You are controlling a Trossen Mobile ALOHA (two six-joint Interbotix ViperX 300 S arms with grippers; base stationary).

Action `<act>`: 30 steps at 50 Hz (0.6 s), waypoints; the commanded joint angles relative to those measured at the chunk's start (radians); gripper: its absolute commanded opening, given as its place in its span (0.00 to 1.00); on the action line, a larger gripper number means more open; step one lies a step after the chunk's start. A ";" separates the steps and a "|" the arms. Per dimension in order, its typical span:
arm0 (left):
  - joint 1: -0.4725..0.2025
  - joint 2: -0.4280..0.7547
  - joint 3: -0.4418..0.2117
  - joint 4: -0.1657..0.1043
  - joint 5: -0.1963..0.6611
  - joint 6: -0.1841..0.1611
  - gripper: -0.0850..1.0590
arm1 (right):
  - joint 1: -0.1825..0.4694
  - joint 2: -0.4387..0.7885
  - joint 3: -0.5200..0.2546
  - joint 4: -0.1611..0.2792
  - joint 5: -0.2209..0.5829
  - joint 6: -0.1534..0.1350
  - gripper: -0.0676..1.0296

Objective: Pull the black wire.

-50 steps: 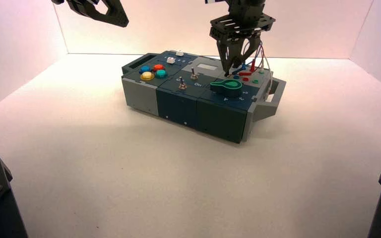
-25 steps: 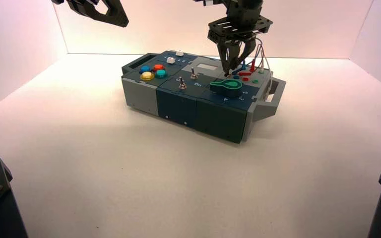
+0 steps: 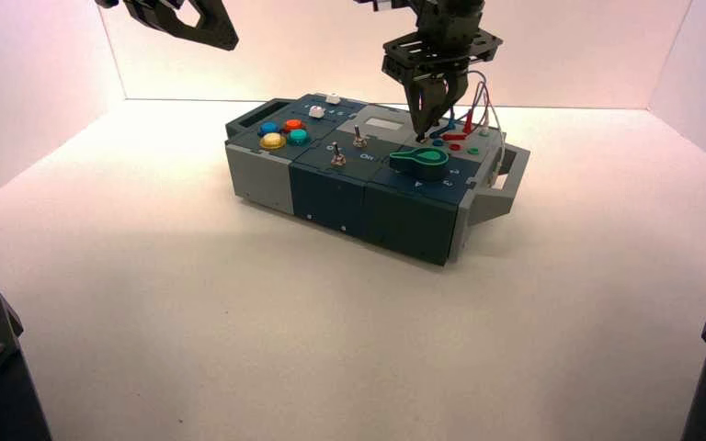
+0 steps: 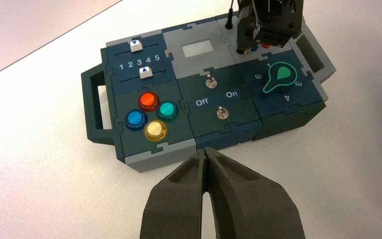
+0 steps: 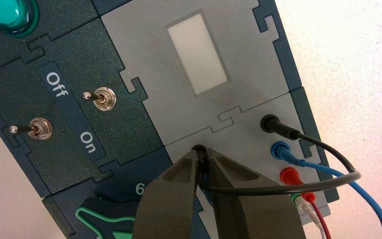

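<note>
The black wire (image 5: 349, 177) arches from a black plug (image 5: 278, 128) set in the grey panel of the box (image 3: 331, 195) to its other plug, which sits between my right gripper's fingers. My right gripper (image 5: 202, 162) is shut on that plug just above the panel, beside the green knob (image 3: 420, 160). In the high view it (image 3: 427, 127) hangs over the box's back right corner. It also shows in the left wrist view (image 4: 252, 46). My left gripper (image 4: 207, 155) is shut and empty, held high at the back left (image 3: 204, 28).
A blue wire (image 5: 378, 204), a red plug (image 5: 289, 175) and white wires stand next to the black wire. Two toggle switches (image 5: 102, 98) sit by the Off/On label. Coloured buttons (image 4: 149, 115) and two sliders (image 4: 140, 59) are on the box's left part.
My right gripper has closed on the black plug and has barely moved otherwise. The left arm has not moved.
</note>
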 commanded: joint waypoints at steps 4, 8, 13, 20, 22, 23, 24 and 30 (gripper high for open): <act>-0.003 -0.003 -0.028 0.002 -0.005 0.003 0.05 | -0.006 -0.064 -0.035 -0.005 0.014 -0.002 0.04; -0.002 -0.003 -0.028 0.002 -0.005 0.003 0.05 | -0.006 -0.077 -0.041 -0.003 0.025 -0.002 0.04; -0.003 -0.003 -0.028 0.002 -0.005 0.003 0.05 | -0.005 -0.089 -0.048 0.000 0.038 -0.002 0.04; -0.003 -0.003 -0.028 0.000 -0.005 0.003 0.05 | -0.006 -0.106 -0.049 0.005 0.049 0.000 0.04; -0.003 -0.003 -0.028 0.000 -0.005 0.003 0.05 | -0.006 -0.107 -0.049 0.006 0.052 0.000 0.04; -0.003 -0.003 -0.026 0.002 -0.005 0.003 0.05 | -0.005 -0.109 -0.048 0.009 0.054 0.000 0.04; -0.002 -0.003 -0.026 0.002 -0.005 0.003 0.05 | -0.005 -0.110 -0.048 0.012 0.055 0.000 0.04; -0.003 -0.006 -0.026 0.002 -0.005 0.003 0.05 | -0.005 -0.115 -0.041 0.049 0.071 0.000 0.04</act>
